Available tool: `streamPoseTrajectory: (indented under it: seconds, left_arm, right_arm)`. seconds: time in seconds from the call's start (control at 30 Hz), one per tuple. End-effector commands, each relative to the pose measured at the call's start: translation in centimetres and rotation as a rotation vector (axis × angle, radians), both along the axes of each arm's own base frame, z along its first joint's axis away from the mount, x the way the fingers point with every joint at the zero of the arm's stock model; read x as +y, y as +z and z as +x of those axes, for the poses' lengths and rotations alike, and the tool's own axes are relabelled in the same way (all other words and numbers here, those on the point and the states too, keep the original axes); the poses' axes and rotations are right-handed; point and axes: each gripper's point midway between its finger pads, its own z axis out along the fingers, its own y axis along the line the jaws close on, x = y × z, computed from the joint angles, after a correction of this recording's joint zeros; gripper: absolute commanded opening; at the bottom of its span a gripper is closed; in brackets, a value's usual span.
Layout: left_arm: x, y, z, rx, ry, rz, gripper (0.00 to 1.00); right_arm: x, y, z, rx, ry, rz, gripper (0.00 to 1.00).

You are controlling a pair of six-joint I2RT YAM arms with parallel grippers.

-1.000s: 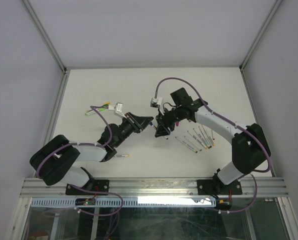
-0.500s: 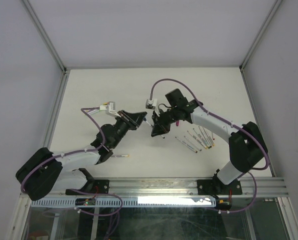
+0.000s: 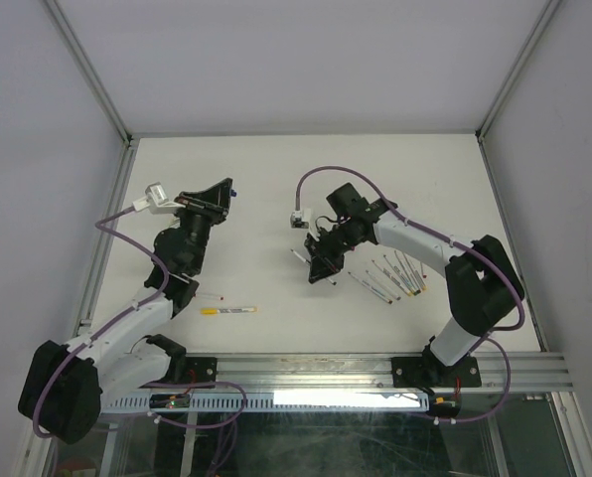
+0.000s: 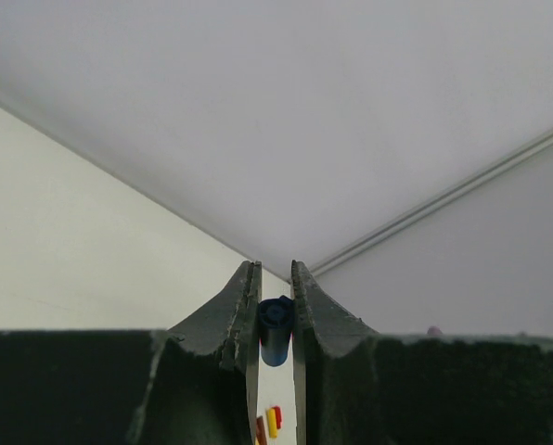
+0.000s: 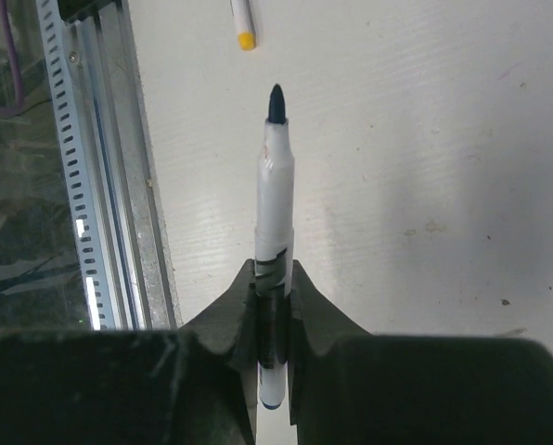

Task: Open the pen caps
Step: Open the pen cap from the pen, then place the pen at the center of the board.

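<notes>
Cap point(image 4: 275, 330) in left gripper point(image 4: 275, 271): dark blue
Pen point(image 5: 275, 213) in right gripper point(image 5: 274, 271): white barrel, dark blue tip, dark print near the grip
Both grippers matt black
Loose pen point(image 3: 231, 311) on table point(image 3: 276, 179): pale barrel, yellow end
Table off-white, faint scuffs
Cables point(image 3: 328, 170) purple

Overhead looks down on table point(image 3: 276, 179); wrist views hug fingers point(image 4: 232, 317).
</notes>
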Motion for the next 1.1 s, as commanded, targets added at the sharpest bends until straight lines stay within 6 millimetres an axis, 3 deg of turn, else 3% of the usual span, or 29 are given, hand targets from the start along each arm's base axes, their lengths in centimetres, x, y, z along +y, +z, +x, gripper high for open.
streamPoseTrajectory:
  seconds: [0.0, 0.2, 0.43, 0.67, 1.07]
  left_arm:
    - [-0.7, -0.7, -1.9, 0.005, -0.081, 0.057, 0.0]
    - [-0.9, -4.1, -4.8, 0.061, -0.165, 0.075, 0.0]
    - [-0.9, -5.8, -6.5, 0.085, -0.214, 0.029, 0.0]
    - [-1.2, -6.1, -6.7, 0.099, -0.232, 0.022, 0.0]
    - [-1.8, -6.6, -6.8, 0.111, -0.266, -0.012, 0.0]
  right_arm:
    - [-1.2, 0.6, 0.0, -0.08, 0.004, -0.043, 0.0]
    - [-5.4, -1.9, -0.8, -0.121, -0.047, -0.26, 0.0]
    - [-9.1, -5.0, -1.8, -0.101, -0.122, -0.494, 0.01]
    - [-10.2, -6.7, -1.4, -0.054, -0.228, -0.632, 0.03]
    - [-11.6, -8.6, -0.1, -0.109, -0.261, -0.754, 0.06]
